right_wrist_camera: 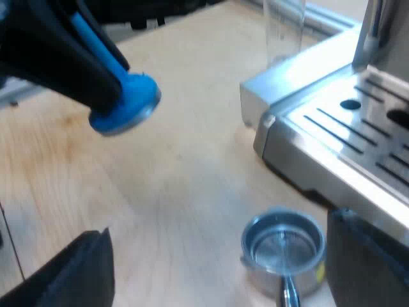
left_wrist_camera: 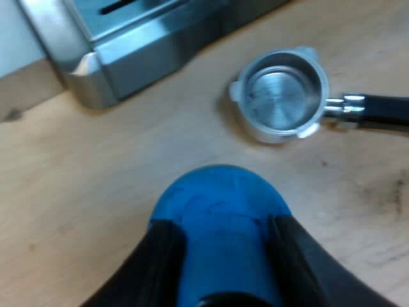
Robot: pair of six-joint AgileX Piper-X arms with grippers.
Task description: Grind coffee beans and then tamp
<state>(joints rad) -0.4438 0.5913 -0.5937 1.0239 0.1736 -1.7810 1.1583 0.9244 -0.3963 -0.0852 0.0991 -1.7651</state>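
Over open tabletop (left_wrist_camera: 96, 185), left tool (left_wrist_camera: 225, 246) clasps blue tamper (left_wrist_camera: 220, 198).

the tamper (left_wrist_camera: 220, 217) is bright blue all over, set between the black fingers (left_wrist_camera: 160, 262) of the left gripper (left_wrist_camera: 223, 249). the holder (left_wrist_camera: 281, 96) near the espresso machine (left_wrist_camera: 128, 45) is shiny silver, grey inside its basket, and its handle (left_wrist_camera: 383, 110) is black past a chrome collar. the espresso machine is brushed silver with dark slots in its tray. the counter (left_wrist_camera: 83, 192) is pale tan wood with faint grain and a few dark flecks. the right gripper (right_wrist_camera: 220, 243) is matt black. the measuring glass (right_wrist_camera: 284, 29) by the espresso machine is clear.
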